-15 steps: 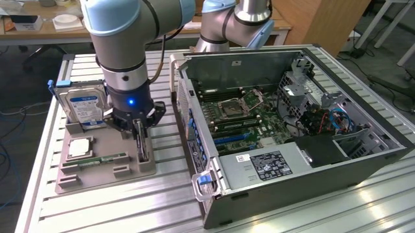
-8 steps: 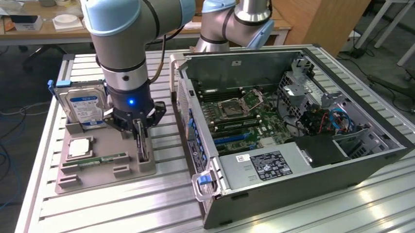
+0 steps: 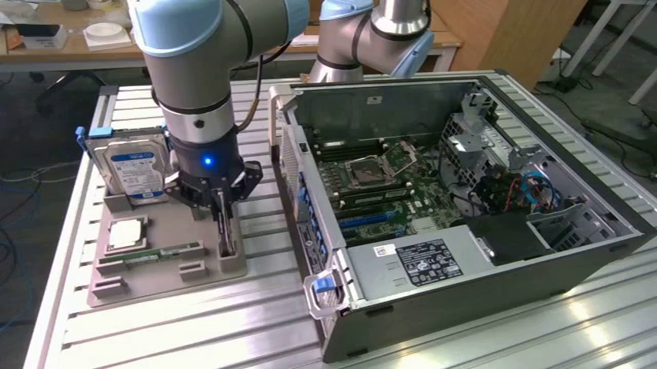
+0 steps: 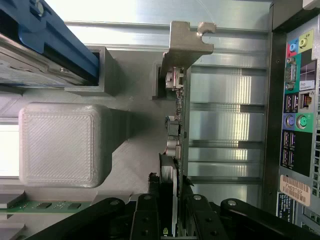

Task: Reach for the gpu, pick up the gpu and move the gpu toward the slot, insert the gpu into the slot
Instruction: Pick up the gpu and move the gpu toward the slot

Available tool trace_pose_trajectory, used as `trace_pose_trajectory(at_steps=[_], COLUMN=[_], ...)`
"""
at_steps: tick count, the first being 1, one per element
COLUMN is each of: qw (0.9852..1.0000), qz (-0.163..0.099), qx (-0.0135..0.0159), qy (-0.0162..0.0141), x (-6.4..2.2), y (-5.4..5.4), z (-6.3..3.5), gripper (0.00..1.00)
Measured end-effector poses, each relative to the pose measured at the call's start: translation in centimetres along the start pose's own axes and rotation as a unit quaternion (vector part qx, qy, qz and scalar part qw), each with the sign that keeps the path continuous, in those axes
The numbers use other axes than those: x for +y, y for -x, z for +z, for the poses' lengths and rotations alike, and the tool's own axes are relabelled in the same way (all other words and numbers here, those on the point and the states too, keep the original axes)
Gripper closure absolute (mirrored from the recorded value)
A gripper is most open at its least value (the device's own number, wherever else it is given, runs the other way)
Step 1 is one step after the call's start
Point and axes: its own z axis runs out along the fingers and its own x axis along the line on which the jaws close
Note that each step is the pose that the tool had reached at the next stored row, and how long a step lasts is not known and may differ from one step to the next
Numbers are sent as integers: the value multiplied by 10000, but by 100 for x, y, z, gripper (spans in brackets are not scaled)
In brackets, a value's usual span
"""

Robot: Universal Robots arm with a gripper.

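Note:
The gpu stands on edge in a holder at the near right corner of the grey tray. From the wrist it appears edge-on, a thin dark card with its silvery bracket at the far end. My gripper has come straight down over it, and its black fingers press against both faces of the card's upper edge, shut on it. The card still sits in the holder. The blue expansion slots lie on the motherboard inside the open computer case, to the exterior view's right.
On the tray, a blue-labelled hard drive stands behind, with a processor and a green memory stick beside the gripper. The case's rear wall with ports is close alongside. A second arm's base stands behind the case.

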Motion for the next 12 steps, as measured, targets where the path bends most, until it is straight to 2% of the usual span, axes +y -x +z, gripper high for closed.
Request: trace_pose_trajectory(at_steps=[6, 12], qw=[10000, 10000], qz=[0, 0], qx=[-2, 0], qy=[2, 0], x=[1, 10], y=[1, 6], z=[-19, -289], gripper=[74, 74])
